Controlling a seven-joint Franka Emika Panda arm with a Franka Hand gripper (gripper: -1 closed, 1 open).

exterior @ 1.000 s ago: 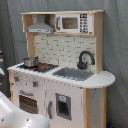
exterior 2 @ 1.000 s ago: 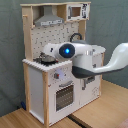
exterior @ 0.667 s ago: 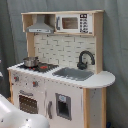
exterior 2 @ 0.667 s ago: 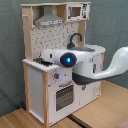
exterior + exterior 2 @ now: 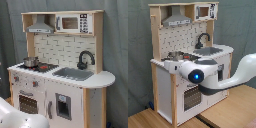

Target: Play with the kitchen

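I can't tell how my pincer stands; the arm (image 5: 213, 80) reaches across the front of the kitchen (image 5: 60, 75) near its stove. I judge play barely begun: oven door (image 5: 29, 102) shut, pot (image 5: 30, 62) untouched.

You have free room above the sink (image 5: 75, 74) and the counter's round end. The faucet (image 5: 85, 58) and the pot (image 5: 30, 61) on the stove (image 5: 42, 66) stand in the way; the hood (image 5: 40, 26) limits height.
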